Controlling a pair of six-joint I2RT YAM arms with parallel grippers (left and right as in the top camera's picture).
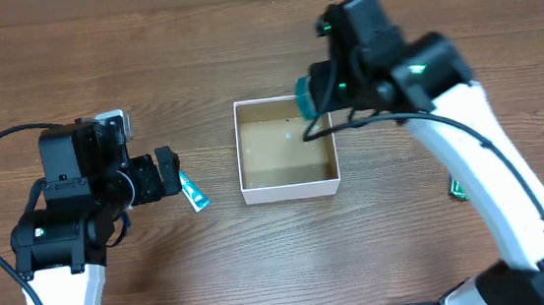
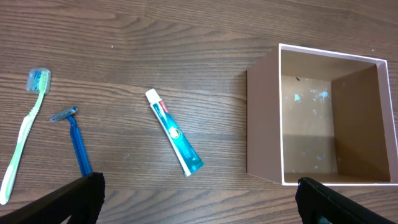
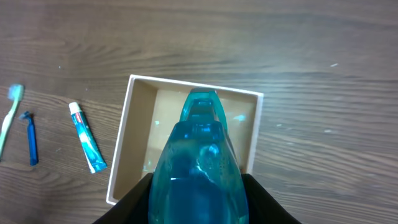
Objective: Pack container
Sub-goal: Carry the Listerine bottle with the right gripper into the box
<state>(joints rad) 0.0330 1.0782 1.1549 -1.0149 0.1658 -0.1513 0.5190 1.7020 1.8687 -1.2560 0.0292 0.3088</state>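
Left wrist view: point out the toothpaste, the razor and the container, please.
toothpaste [image 2: 173,134], left wrist view, middle of the tube.
razor [image 2: 78,148], left wrist view, on the blue handle.
container [image 2: 262,124], left wrist view, on its outer left wall.

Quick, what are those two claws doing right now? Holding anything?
Left gripper: open, holding nothing.
Right gripper: shut on the blue bottle, over the container.
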